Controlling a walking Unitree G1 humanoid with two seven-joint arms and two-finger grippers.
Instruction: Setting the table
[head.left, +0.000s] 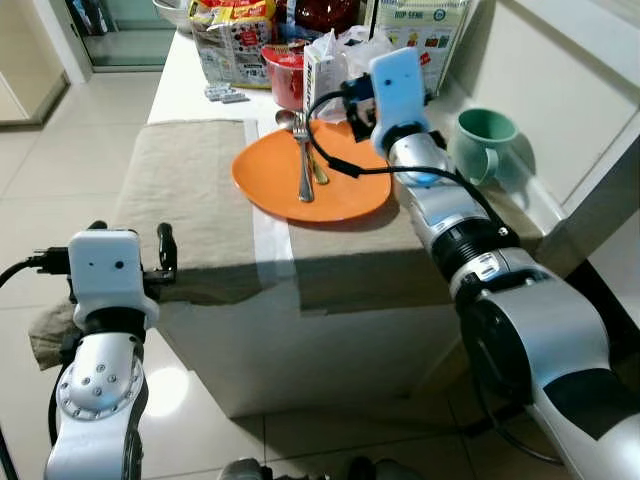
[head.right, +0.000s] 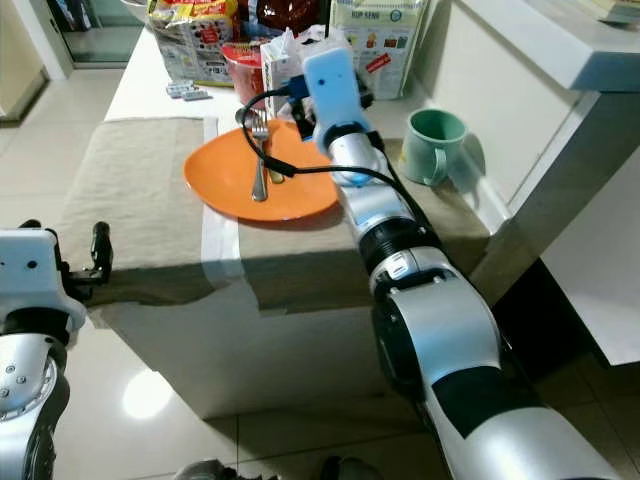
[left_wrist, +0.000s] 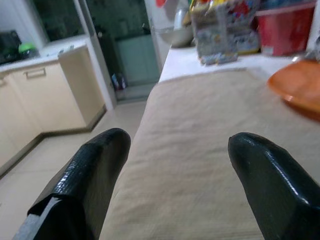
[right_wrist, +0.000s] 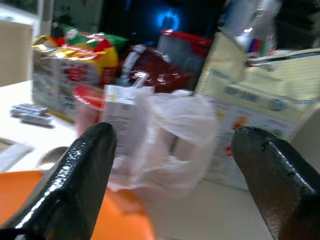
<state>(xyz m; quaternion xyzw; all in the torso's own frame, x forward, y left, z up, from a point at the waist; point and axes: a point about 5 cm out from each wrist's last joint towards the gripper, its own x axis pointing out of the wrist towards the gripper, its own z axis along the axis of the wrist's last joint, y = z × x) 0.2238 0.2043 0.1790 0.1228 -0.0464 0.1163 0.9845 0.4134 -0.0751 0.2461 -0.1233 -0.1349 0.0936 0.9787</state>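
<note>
As we looked down through the left eye view, the round orange plate (head.left: 310, 180) lay flat on the beige cloth (head.left: 190, 190) covering the counter (head.left: 190, 85), with a slim metal fork (head.left: 304, 160) and a metal spoon (head.left: 300, 140) resting on it, handles toward us. Our right gripper (head.left: 352, 100) hovered over the plate's far rim, touching nothing; our left gripper (head.left: 150, 255) hung at the cloth's near edge.

In the right eye view, a pale green ceramic mug (head.right: 432, 143) stood just beside the plate, by the wall.

In the left wrist view, the black fingers (left_wrist: 87, 175) stood wide apart, empty, above the cloth.

In the right wrist view, the fingers (right_wrist: 82, 175) were likewise spread and empty, facing a white carton (right_wrist: 120, 120) and crinkled plastic bag (right_wrist: 175, 140).

We judged the cutlery light, stiff and slippery, best pinched across the handle's middle; the plate looked rigid, smooth and possibly breakable, to be taken by its rim.
</note>
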